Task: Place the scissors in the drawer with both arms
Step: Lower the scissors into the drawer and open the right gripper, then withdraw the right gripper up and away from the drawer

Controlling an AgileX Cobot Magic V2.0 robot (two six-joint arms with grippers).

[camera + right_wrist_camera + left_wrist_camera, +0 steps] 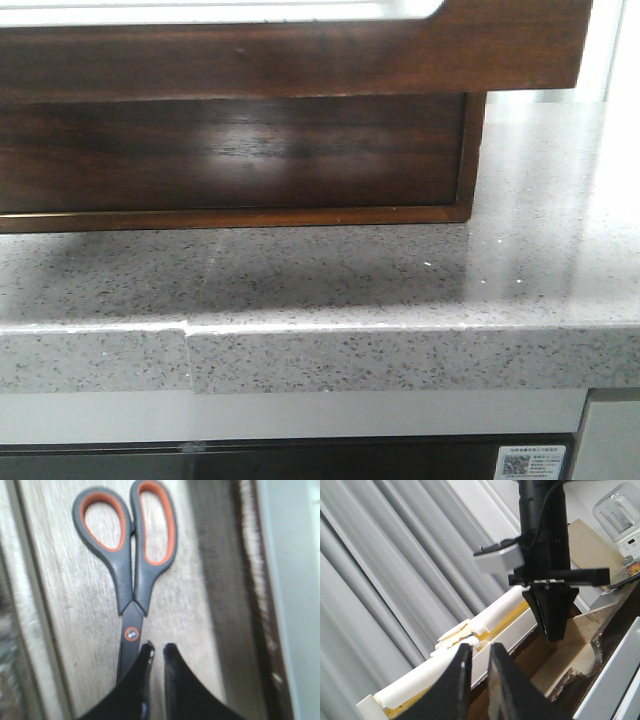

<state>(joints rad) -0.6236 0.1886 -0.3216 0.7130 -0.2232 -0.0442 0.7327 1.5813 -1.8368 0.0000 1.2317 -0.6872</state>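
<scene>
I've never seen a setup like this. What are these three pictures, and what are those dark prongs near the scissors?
It is a two-armed robot. One camera faces forward at a dark wooden drawer pulled out above a speckled stone counter. The other two sit on the wrists. The dark prongs are gripper fingers. The right gripper hangs just over the scissors, which lie on the drawer's pale floor; whether it grips the blades is unclear. The left gripper, holding nothing, looks across at the right arm.

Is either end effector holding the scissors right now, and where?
Neither grips them. The scissors lie on pale wood beside the right end effector; the left end effector is empty.
</scene>
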